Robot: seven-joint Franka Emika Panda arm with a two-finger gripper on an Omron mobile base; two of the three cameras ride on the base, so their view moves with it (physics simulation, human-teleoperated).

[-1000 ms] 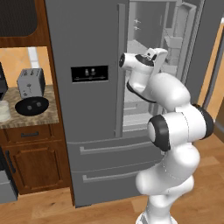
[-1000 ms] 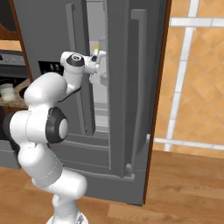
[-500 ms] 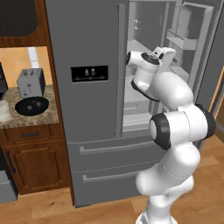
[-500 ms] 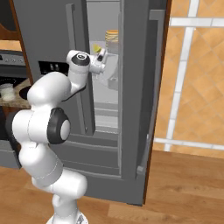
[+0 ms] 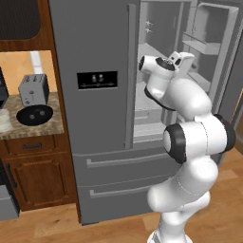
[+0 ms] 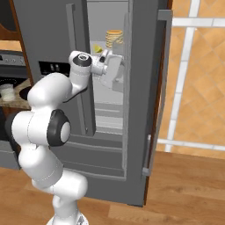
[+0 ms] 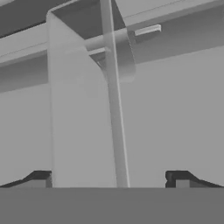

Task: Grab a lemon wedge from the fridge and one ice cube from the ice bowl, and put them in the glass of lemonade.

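Observation:
The fridge (image 5: 90, 47) has its right door swung open. On an upper shelf lies the small yellow lemon wedge (image 6: 97, 48), left of a stack of pancakes (image 6: 114, 37). My gripper (image 6: 115, 83) is inside the fridge, below and slightly right of the wedge, not touching it. In the hand view the gripper (image 7: 109, 179) is open, its tips wide apart with nothing between them, facing grey inner walls and a shelf edge. The black ice bowl (image 5: 35, 115) and the glass of lemonade (image 5: 4, 119) stand on the counter left of the fridge.
A silver toaster (image 5: 33, 88) stands behind the bowl. The open fridge door (image 6: 154, 88) stands on the right of the arm. Door bins (image 5: 204, 45) line its inner side. Wooden cabinets sit below the counter, and a stove edge (image 6: 9, 57) is at far left.
The hand has moved right and a little lower than before, pushing the fridge door wider open. The gripper has stayed open.

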